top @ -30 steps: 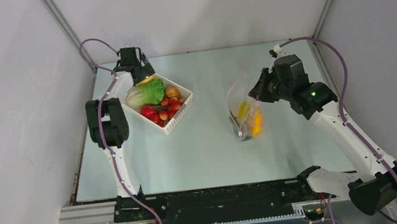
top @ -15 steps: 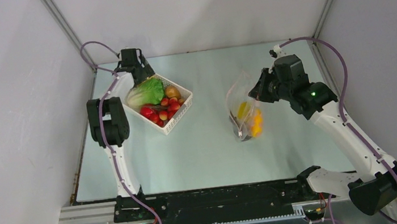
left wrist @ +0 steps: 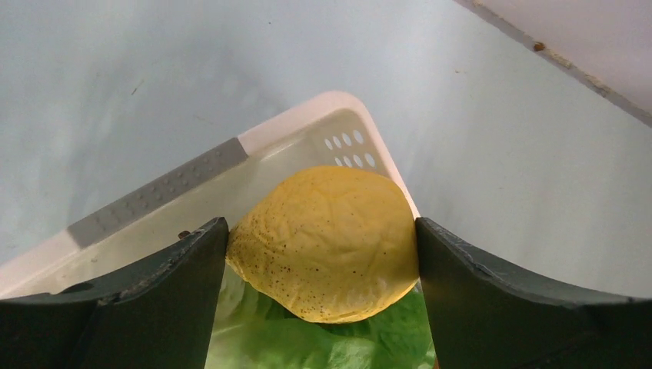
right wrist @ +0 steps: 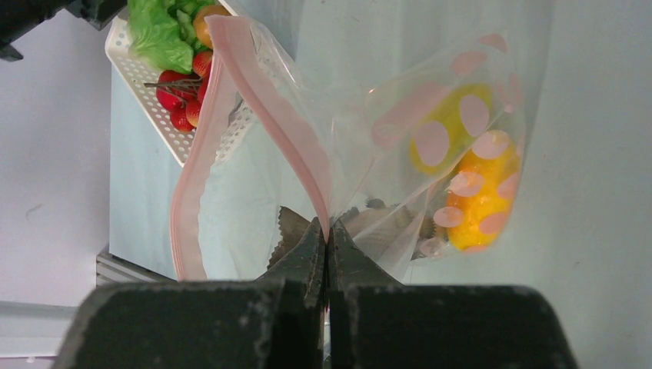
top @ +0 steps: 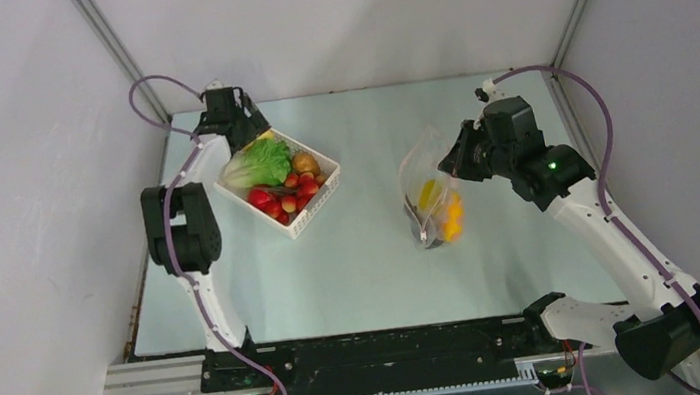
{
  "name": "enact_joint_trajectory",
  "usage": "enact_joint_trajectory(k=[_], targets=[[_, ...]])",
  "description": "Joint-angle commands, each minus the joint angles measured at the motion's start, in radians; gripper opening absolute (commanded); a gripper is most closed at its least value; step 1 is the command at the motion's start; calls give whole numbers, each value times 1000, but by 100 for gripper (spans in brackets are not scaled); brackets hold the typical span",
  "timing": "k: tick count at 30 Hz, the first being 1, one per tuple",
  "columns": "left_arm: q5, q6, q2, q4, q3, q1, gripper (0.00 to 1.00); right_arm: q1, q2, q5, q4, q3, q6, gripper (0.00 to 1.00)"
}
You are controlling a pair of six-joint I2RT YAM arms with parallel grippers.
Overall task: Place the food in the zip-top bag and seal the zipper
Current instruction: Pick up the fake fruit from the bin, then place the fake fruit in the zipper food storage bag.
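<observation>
A yellow lemon-shaped food piece (left wrist: 327,246) sits between the two fingers of my left gripper (left wrist: 321,227), and both fingers press its sides, over the far corner of the white basket (top: 314,213). Under it lies green lettuce (top: 261,163), with small red pieces (top: 272,203) and a brown one (top: 304,162) beside it. My right gripper (right wrist: 328,227) is shut on the pink zipper (right wrist: 261,100) of the zip-top bag (top: 425,183) and holds its mouth up and open. Yellow (right wrist: 450,127) and orange (right wrist: 480,200) food lies inside the bag.
The basket's rim and perforated wall (left wrist: 346,146) surround the left fingers (left wrist: 177,292). Grey enclosure walls stand close behind the left arm and to both sides. Pale green table surface (top: 372,245) lies between basket and bag.
The left gripper rose a little over the basket's far corner and its fingers closed in on the yellow piece. The right arm and the bag stayed still.
</observation>
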Motion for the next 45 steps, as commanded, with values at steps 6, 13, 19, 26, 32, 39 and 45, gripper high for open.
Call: enact_joint_trajectory(k=[6, 13, 19, 26, 32, 39, 45], targets=[[32, -15, -274, 99, -173, -5, 41, -1, -19, 2, 4, 0, -8, 0], [64, 3, -401, 124, -270, -12, 39, 0, -21, 1, 2, 0, -8, 0], [147, -5, -543, 196, -388, -26, 38, 6, -19, -4, 7, 0, -12, 0], [236, 71, -718, 219, -425, -154, 38, 13, -13, -13, 16, 0, -21, 0], [294, 214, -882, 254, -455, -396, 40, 22, -13, -18, 18, 0, -29, 0], [517, 237, -925, 363, -478, -618, 42, 42, -11, -7, 19, 0, -25, 0], [562, 292, -868, 403, -477, -773, 44, 66, -11, -8, 29, 0, -16, 0]])
